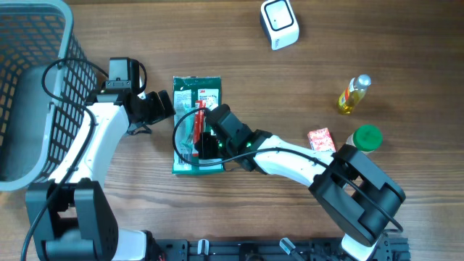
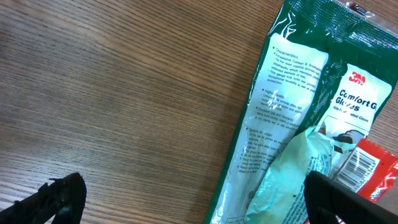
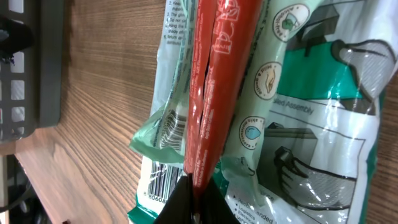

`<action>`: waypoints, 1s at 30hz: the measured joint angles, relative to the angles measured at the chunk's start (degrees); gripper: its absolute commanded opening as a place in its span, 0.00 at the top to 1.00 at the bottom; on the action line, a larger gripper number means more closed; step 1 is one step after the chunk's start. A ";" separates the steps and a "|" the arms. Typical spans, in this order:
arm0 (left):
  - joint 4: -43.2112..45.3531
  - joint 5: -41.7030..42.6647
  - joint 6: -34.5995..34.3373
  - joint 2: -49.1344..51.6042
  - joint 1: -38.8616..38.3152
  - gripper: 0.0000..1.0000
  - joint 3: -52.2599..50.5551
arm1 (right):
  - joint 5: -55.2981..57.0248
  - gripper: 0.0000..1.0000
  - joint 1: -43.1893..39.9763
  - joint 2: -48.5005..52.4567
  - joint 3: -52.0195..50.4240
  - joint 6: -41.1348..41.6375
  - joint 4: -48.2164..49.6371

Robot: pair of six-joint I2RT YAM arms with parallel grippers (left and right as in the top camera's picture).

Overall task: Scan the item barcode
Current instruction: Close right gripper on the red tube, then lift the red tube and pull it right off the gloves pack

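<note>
Right fingers point(image 3: 183, 205) pressed together, pinching red strip lying on green glove package point(image 1: 196, 90) on tabletop point(image 1: 290, 87). Left fingers point(image 2: 59, 199) spread wide over package's edge, holding nothing.

My left arm point(image 1: 98, 145): white links, black joints, black cable point(image 1: 45, 81) looping; right arm point(image 1: 290, 161) white, boxy black base; left gripper point(image 1: 165, 109), right gripper point(image 3: 193, 208) both black

left arm point(image 1: 101, 138) reaching up from the table's point(image 1: 217, 43) near-left corner, left gripper point(image 1: 170, 107) gaping wide, right arm point(image 1: 290, 159) stretched in from the near-right, right gripper point(image 3: 189, 200) pinched tight on the red strip on top of the glove packet point(image 1: 190, 88)
</note>
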 measured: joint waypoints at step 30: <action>-0.02 0.00 0.00 0.00 0.00 0.00 0.00 | -43.21 0.96 -22.69 -9.81 0.17 -62.71 -50.14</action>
